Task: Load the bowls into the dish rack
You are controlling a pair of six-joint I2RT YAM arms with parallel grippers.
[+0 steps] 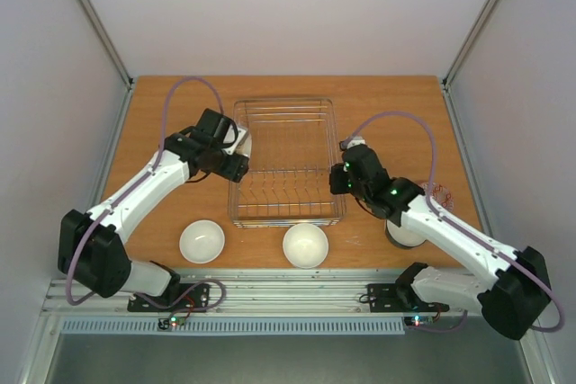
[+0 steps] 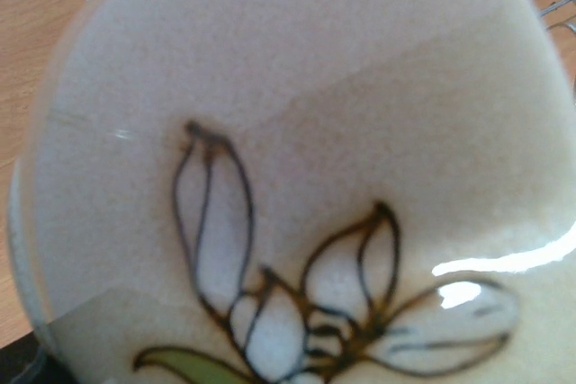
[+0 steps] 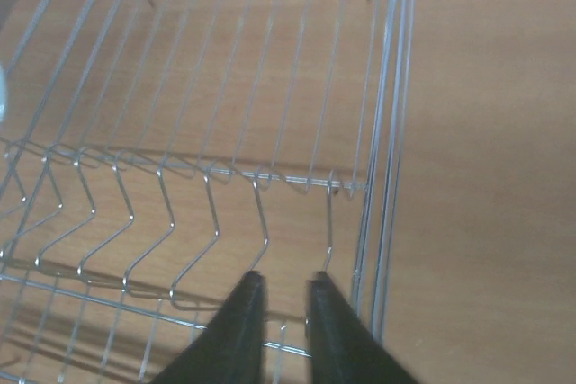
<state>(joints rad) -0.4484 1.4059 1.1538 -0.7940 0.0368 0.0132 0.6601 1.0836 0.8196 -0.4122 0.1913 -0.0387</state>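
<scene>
Left gripper [image 1: 241, 144] has its jaws wide around a sprig-motif bowl [image 2: 297, 177] at the dish rack [image 1: 286, 164]'s left edge. Right gripper [image 3: 281, 287], nearly closed and holding nothing, hangs over the rack's right side.

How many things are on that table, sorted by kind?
White bowls: 2
Sprig bowl: 1
Half-hidden bowls: 2
Rack: 1
Arms: 2
Total: 8

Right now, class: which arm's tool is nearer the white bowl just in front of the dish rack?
Right. The right tool sits by the dish rack's right wall, diagonally behind the white bowl. The left tool is at the rack's far-left side, farther away.
</scene>
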